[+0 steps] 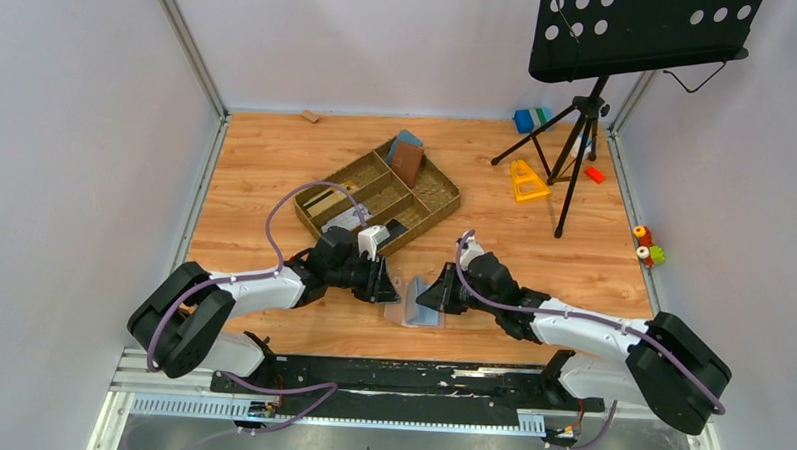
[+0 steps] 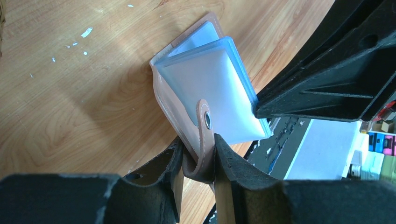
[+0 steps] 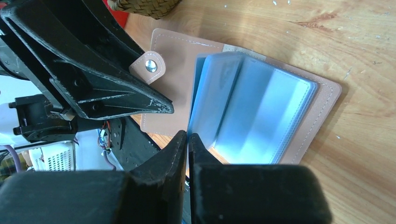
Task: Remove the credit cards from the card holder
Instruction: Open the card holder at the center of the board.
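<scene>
Lying open at desk's (image 1: 277,161) near centre, card holder (image 1: 415,306) (prob. light, floppy, slick) w/ L end effector (image 2: 198,158) clamped on closing tab (image 2: 205,122), R end effector (image 3: 187,140) pinching sleeve (image 3: 243,107) edge, likely best hold.

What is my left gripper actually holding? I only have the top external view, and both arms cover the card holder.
Observer: In the left wrist view, the left gripper pinches the card holder's tan closing tab.
Operator: And the right one?
Observer: In the right wrist view, the right gripper is shut on the edge of a raised blue-grey sleeve.
Operator: Any card showing?
Observer: None that I can see; the sleeves look frosted, so I can't tell what's inside.
</scene>
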Motion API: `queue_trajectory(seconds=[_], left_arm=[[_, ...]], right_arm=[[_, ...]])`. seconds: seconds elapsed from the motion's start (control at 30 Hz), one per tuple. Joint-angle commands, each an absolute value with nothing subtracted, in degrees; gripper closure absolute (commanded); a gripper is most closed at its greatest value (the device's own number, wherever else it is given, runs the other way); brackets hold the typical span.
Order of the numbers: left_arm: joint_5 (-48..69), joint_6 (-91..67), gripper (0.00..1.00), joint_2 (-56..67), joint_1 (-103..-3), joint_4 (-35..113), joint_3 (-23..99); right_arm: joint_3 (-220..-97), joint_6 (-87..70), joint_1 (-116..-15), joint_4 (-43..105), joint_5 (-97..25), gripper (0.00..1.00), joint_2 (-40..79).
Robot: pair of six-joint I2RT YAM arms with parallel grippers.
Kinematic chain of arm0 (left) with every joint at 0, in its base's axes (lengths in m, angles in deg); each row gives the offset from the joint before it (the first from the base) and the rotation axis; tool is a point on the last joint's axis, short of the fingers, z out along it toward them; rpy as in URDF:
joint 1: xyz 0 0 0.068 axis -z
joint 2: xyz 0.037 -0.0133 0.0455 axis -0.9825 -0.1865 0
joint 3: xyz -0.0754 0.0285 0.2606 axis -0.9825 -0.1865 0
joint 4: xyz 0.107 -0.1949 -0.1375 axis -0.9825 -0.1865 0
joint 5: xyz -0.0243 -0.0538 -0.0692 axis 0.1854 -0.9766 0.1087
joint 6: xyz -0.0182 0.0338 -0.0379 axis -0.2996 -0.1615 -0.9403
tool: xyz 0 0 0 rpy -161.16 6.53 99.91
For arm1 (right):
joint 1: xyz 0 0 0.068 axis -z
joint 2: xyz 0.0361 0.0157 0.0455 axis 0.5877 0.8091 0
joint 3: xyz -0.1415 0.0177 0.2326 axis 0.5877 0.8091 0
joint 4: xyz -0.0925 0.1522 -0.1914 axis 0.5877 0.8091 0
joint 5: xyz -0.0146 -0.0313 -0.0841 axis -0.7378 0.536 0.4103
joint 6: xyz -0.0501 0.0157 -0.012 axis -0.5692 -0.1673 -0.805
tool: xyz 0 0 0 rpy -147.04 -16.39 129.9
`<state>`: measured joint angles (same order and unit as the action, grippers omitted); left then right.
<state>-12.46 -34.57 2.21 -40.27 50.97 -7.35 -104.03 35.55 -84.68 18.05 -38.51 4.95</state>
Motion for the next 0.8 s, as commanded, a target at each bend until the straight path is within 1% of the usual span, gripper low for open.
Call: queue_trajectory(seconds=[0.0, 0.1, 0.23, 0.3, 0.4, 0.43, 0.47, 0.5, 0.53, 0.63, 0.77], left_arm=[[-13.1, -33.9, 0.66, 3.4, -39.9, 52.2, -6.4], [-13.1, -33.8, 0.66, 3.5, -39.8, 52.2, -6.6], [-13.1, -34.0, 0.65, 3.4, -39.8, 52.4, -6.7], [-13.1, -34.0, 0.63, 3.3, -39.8, 52.8, -6.9], [-12.6, -34.3, 0.51, 3.8, -39.8, 53.1, -7.5], [-12.5, -34.7, 0.45, 4.1, -39.8, 53.6, -7.9], [-12.6, -35.3, 0.37, 4.7, -39.8, 54.3, -8.4], [-12.6, -35.8, 0.34, 5.4, -39.8, 55.1, -8.8], [-12.7, -36.3, 0.28, 6.2, -39.7, 55.7, -9.3], [-12.9, -37.4, 0.21, 7.4, -39.8, 56.7, -9.9], [-13.0, -37.7, 0.18, 6.8, -39.6, 56.4, -9.8]], right_arm=[[-106.2, 35.5, -84.8, 15.8, -39.0, 0.94, 6.6], [-106.7, 35.4, -84.9, 16.2, -38.8, 0.94, 7.9], [-106.3, 35.8, -84.8, 12.5, -41.0, 0.95, 9.3], [-106.3, 35.9, -84.8, 10.9, -42.1, 0.94, 9.9], [-106.6, 36.0, -84.9, 11.0, -42.2, 0.95, 10.4], [-106.6, 36.0, -84.9, 11.1, -42.1, 0.94, 10.5], [-106.6, 36.1, -84.9, 11.1, -42.1, 0.94, 10.5], [-106.6, 36.1, -84.9, 11.2, -42.0, 0.94, 10.5], [-106.6, 36.1, -85.0, 11.2, -42.0, 0.94, 10.6], [-106.7, 36.1, -85.1, 11.2, -42.0, 0.94, 10.8], [-107.2, 36.0, -85.6, 10.3, -42.6, 0.94, 11.4]])
